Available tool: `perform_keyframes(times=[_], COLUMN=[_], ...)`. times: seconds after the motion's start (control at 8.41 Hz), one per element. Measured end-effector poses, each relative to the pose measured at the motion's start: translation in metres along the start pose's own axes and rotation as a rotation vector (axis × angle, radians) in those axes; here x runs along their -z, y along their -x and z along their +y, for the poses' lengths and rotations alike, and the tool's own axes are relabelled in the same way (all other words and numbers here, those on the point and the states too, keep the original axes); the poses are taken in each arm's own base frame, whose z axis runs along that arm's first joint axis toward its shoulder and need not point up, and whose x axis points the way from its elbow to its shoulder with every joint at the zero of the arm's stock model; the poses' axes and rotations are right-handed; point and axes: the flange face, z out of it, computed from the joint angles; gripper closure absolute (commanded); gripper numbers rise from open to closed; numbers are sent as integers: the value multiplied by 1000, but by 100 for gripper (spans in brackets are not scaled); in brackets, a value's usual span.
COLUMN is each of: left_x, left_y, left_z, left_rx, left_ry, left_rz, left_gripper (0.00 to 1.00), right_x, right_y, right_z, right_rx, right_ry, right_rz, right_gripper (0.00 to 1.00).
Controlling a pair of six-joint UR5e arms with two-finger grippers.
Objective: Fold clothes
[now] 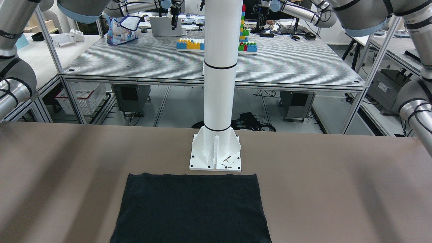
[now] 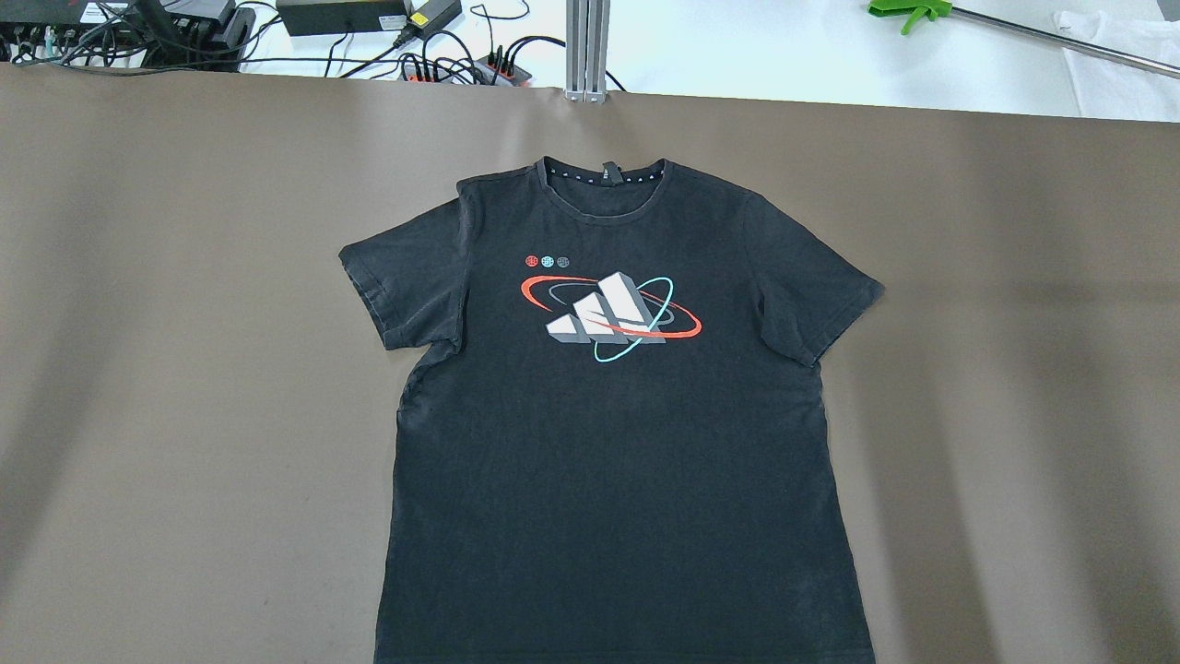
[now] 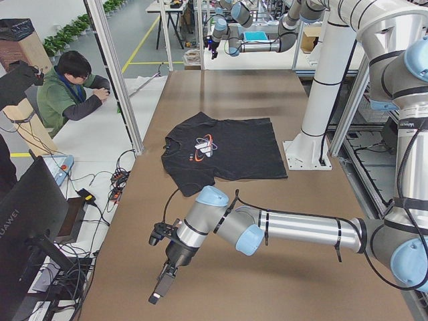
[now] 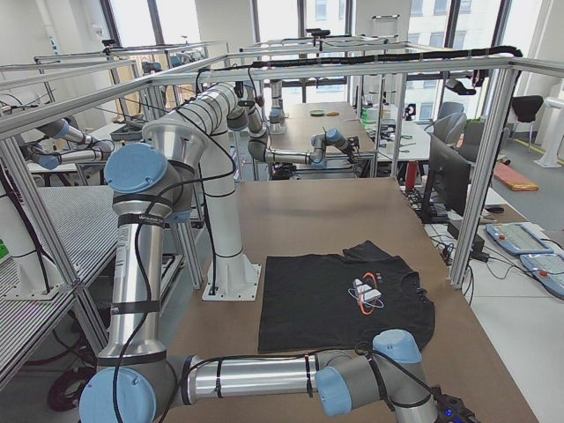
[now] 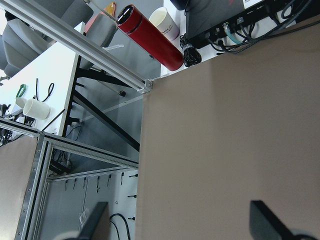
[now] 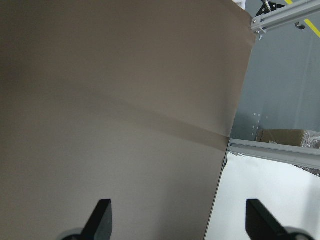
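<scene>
The clothes are one black T-shirt [image 2: 608, 443] with a red, white and cyan logo on the chest, not plain. It lies flat, face up, on the brown table, collar away from the robot. It also shows in the front view [image 1: 192, 209], the left view [image 3: 231, 150] and the right view [image 4: 326, 295]. My left gripper [image 5: 179, 220] is open and empty over bare table near the table's left end, far from the shirt; it shows there in the left view [image 3: 164, 281]. My right gripper [image 6: 178, 212] is open and empty over bare table by the right edge.
The white pillar's base [image 1: 216, 153] stands just behind the shirt's hem. A red flask [image 5: 150, 35] and cables lie past the table's edge by the left gripper. A seated person [image 3: 70, 90] is beyond the table's far side. Brown table [image 2: 184, 369] flanks the shirt.
</scene>
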Motion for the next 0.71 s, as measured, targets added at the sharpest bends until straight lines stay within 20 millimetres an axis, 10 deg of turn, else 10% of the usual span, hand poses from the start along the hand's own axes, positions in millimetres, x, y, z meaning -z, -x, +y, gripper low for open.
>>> perform_keyframes(times=[0.71], left_x=[19], left_y=[-30], left_z=[-32], left_rx=[-4], left_ry=[-44], left_rz=[145], left_gripper=[0], right_x=[4], right_y=[6], right_z=[-12], right_rx=[-41], right_ry=[-16], right_rz=[-31], right_gripper=[6])
